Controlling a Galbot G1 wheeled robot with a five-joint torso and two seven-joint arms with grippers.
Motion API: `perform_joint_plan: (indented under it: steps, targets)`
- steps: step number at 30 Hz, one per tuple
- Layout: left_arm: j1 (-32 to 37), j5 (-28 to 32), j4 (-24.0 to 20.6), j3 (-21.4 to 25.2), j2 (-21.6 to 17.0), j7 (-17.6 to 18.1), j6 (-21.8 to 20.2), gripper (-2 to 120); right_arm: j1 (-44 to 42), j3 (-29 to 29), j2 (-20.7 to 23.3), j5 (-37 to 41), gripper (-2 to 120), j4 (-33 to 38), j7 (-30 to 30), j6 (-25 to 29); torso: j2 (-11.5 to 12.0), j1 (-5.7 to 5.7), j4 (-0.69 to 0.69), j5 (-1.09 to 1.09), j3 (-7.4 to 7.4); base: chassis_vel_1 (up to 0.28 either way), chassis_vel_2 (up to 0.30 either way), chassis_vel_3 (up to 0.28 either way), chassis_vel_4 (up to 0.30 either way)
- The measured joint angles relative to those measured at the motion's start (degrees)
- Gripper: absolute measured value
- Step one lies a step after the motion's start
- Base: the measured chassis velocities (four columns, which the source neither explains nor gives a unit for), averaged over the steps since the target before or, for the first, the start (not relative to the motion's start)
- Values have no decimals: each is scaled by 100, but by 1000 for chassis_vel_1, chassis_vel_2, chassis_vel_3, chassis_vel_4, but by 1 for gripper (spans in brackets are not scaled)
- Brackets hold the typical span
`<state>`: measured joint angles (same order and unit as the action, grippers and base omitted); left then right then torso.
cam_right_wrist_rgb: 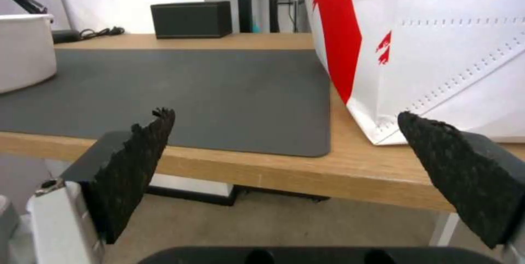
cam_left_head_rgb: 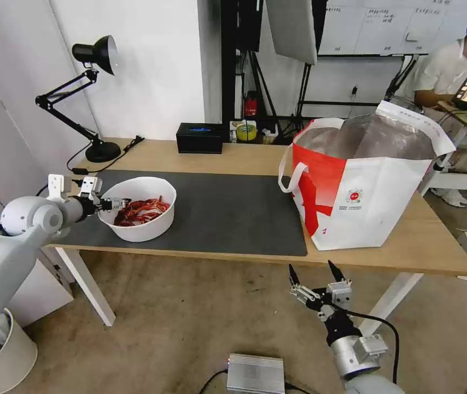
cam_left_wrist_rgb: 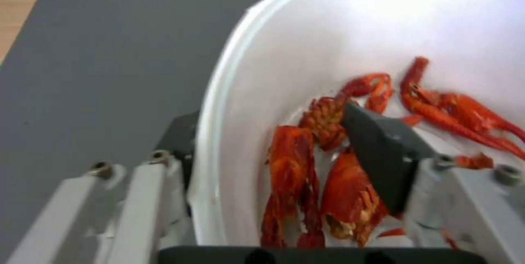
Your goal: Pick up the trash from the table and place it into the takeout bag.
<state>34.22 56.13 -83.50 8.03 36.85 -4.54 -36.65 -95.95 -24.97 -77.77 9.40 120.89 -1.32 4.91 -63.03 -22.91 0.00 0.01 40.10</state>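
Observation:
A white round bowl (cam_left_head_rgb: 141, 227) of red crayfish shells (cam_left_head_rgb: 141, 210) stands at the left end of the dark grey mat (cam_left_head_rgb: 233, 219) on the light wood table (cam_left_head_rgb: 244, 158). My left gripper (cam_left_head_rgb: 114, 204) straddles the bowl's left rim, open. In the left wrist view one finger (cam_left_wrist_rgb: 383, 153) hangs inside the bowl (cam_left_wrist_rgb: 328, 30) over the shells (cam_left_wrist_rgb: 295, 161), and the other sits outside the rim. The white and red takeout bag (cam_left_head_rgb: 370, 202) stands open at the table's right end. My right gripper (cam_left_head_rgb: 313, 271) waits open below the table's front edge, facing the bag (cam_right_wrist_rgb: 437, 51).
A black box (cam_left_head_rgb: 199, 138) sits at the back of the table, and a black desk lamp (cam_left_head_rgb: 94, 98) stands at the back left corner. On the floor are a silver box (cam_left_head_rgb: 255, 374) and a white bin (cam_left_head_rgb: 4, 355). Bare mat (cam_right_wrist_rgb: 191, 92) lies between bowl and bag.

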Motion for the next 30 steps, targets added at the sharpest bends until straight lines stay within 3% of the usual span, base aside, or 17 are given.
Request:
perform_joint_plan:
  steps: [13,16,30]
  targets:
    - [44,-24,-137,-25,18,-51,13,5,0,0,0,0,100,0,0,0,0,0,-1,-1,0,0,0,0,0]
    - [80,-23,-160,3,23,-60,16,0,0,0,0,0,100,0,0,0,0,0,-1,0,0,0,0,0,0]
    - [452,290,-514,369,-53,95,9,0,0,0,0,0,100,0,0,0,0,-1,0,-2,1,0,0,0,0]
